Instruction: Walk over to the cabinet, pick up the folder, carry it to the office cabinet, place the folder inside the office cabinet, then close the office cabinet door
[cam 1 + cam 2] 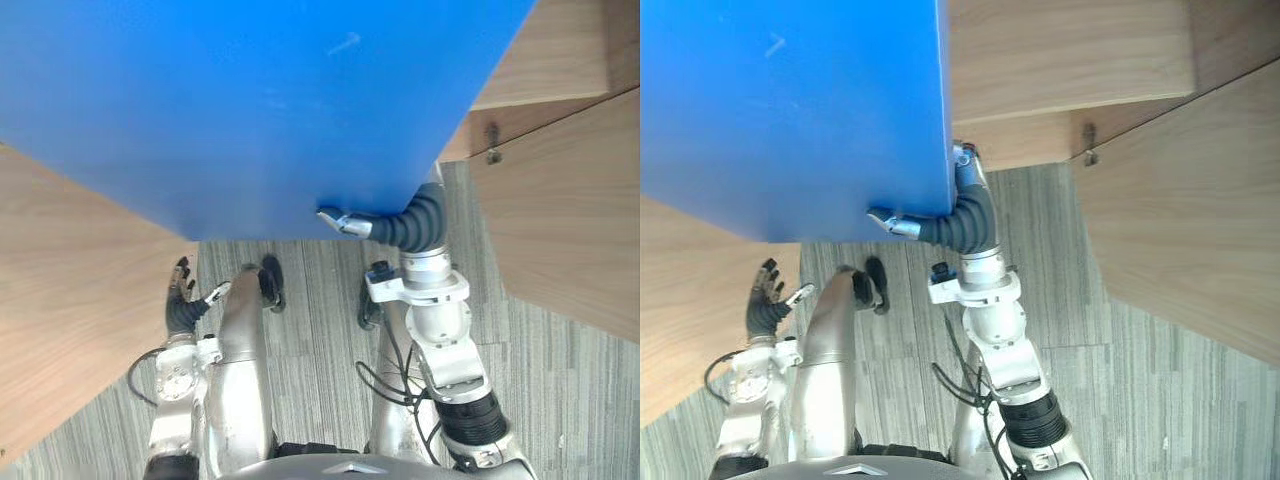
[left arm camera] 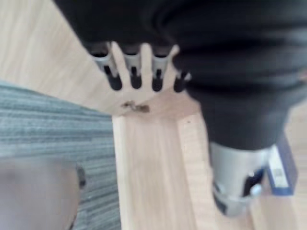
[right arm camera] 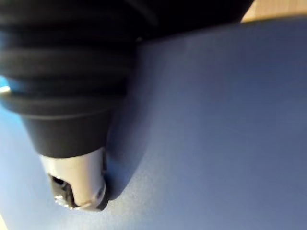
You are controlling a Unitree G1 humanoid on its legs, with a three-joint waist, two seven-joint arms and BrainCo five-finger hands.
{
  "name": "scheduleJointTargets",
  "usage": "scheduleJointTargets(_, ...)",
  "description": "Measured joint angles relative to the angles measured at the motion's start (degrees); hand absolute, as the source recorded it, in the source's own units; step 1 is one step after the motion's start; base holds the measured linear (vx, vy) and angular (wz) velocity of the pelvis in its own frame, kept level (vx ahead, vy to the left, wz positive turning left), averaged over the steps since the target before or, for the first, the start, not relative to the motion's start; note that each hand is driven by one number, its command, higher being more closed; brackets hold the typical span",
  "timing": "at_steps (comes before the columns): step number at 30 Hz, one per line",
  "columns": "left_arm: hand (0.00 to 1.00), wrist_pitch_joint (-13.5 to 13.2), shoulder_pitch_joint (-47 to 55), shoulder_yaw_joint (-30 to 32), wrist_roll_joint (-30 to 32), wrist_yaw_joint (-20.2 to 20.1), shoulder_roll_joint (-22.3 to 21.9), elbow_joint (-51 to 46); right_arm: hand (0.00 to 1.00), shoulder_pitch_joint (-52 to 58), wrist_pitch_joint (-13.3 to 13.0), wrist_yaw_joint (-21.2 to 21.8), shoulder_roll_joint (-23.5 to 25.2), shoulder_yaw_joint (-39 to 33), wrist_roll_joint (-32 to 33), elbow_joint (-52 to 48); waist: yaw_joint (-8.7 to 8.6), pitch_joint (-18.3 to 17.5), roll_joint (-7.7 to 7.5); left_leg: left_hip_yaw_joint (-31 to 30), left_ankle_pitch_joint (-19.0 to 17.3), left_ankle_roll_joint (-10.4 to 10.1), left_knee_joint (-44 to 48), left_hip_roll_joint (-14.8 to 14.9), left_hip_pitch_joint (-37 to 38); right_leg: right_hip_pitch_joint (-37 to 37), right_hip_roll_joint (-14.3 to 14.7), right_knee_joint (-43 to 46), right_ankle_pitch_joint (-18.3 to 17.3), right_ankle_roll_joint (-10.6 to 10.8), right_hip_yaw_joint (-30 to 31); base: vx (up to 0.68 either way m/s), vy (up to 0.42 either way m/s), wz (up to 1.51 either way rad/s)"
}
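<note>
Currently: folder, blue, held high, clamped at its lower corner between thumb and fingers of right hand; left hand low, fingers straight, apart, empty; hazard: the single-corner grip may let it swing, slip, or strike cabinet panels.

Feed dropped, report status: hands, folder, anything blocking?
Right robot hand pinching folder, held high. Left robot hand open, idle, low. Wood panels close on both sides.

Right robot hand grips folder at its lower edge; left robot hand hangs relaxed beside wooden panel.
</note>
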Motion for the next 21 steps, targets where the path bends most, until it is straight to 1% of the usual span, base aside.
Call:
scheduleJointTargets(2,0.00,-0.1,1.5,0.6,0.0,-0.5,-0.1,-1.6,1.00,0.0,0.2,-0.1,-1.7,-0.5,-2.2,0.7,0.35,0.0,0.03,-0.4,0.3,0.2,0.4,-0.3,-1.2,-1.0,-0.3,0.7,-0.3,-0.2,-0.3,-0.05,-0.094,0.12)
scheduleJointTargets(3,0.00,-0.3,1.8,0.8,0.0,-1.3,-0.1,-1.8,1.00,0.0,0.4,-0.1,-2.0,-1.0,-4.0,1.4,0.32,0.0,0.03,-0.9,0.3,0.2,0.9,-0.4,-1.9,-1.5,-0.5,1.3,-0.7,-0.3,-0.6,-0.03,-0.067,0.15)
scheduleJointTargets(6,0.00,-0.3,1.5,0.7,0.0,-2.3,-0.2,-2.1,1.00,0.0,0.9,-0.5,-2.1,-2.9,-6.5,4.6,0.19,0.0,0.03,-1.6,0.1,0.0,2.2,-0.7,-3.5,-2.6,-0.9,2.8,-1.6,-0.4,-0.9,-0.02,-0.057,0.11)
scheduleJointTargets(8,0.00,-0.3,1.6,0.9,0.0,-2.3,-0.2,-3.5,1.00,-0.1,1.7,-0.6,-2.6,-3.3,-7.2,5.6,0.22,0.0,0.03,-1.6,0.0,-0.1,2.7,-0.6,-4.3,-3.6,-0.9,3.5,-1.8,-0.5,-0.9,-0.03,-0.055,0.02)
scheduleJointTargets(9,0.00,-0.6,0.8,1.2,0.0,-2.3,-0.2,-3.9,1.00,-0.2,1.9,-0.6,-3.3,-3.0,-8.2,7.9,0.01,0.0,0.01,-1.7,-0.1,-0.1,3.2,-0.6,-4.8,-4.2,-0.8,4.1,-2.0,-0.5,-0.9,-0.06,-0.066,-0.02)
scheduleJointTargets(10,0.00,-0.6,0.0,1.4,0.0,-2.3,-0.1,-3.2,1.00,-0.7,2.0,-0.7,-3.2,-2.9,-8.3,9.3,-0.03,0.1,0.01,-1.8,-0.3,-0.2,3.4,-0.5,-4.9,-4.2,-0.7,4.2,-2.0,-0.5,-0.9,-0.09,-0.090,-0.05)
scheduleJointTargets(11,0.00,-0.3,-5.6,1.7,1.2,-1.9,-0.1,3.5,1.00,-2.2,3.2,-0.5,-3.2,-2.0,-8.6,14.5,-0.27,0.0,0.01,-1.8,-0.4,-0.2,3.8,-0.3,-5.0,-4.4,-0.7,4.7,-2.1,-0.6,-1.0,-0.09,-0.071,-0.06)
scheduleJointTargets(13,0.00,0.0,-7.3,1.5,1.2,-1.8,-0.2,6.3,1.00,-2.0,3.4,-0.1,-3.1,-1.4,-8.2,16.2,-0.70,0.0,0.01,-2.0,-0.4,-0.2,4.0,-0.2,-5.6,-4.8,-0.6,4.7,-2.1,-0.6,-1.2,-0.08,-0.049,-0.02)
scheduleJointTargets(16,0.00,0.1,-8.2,1.5,1.1,-1.2,0.0,8.8,1.00,-3.1,3.4,0.8,-3.1,-1.6,-4.7,16.6,-0.87,0.0,0.01,-2.3,-0.4,-0.2,4.3,-0.1,-6.5,-5.6,-0.6,4.9,-2.0,-0.8,-1.4,-0.03,-0.019,0.00)
scheduleJointTargets(19,0.00,0.2,-8.7,1.3,1.0,-1.1,0.0,11.1,1.00,-7.4,3.4,2.8,-3.1,-3.4,7.0,20.2,-0.89,0.0,-0.02,-2.3,-0.3,-0.2,4.4,0.1,-6.6,-5.6,-0.4,4.9,-2.0,-0.8,-1.5,-0.02,-0.023,-0.01)
scheduleJointTargets(21,0.00,0.2,-9.2,1.3,0.9,-1.1,0.1,12.3,1.00,-9.2,3.4,3.1,-3.1,-4.9,12.9,21.5,-0.62,0.0,-0.02,-2.3,-0.3,-0.1,4.3,0.2,-6.7,-5.7,-0.4,4.9,-2.0,-0.8,-1.6,-0.03,-0.032,0.01)
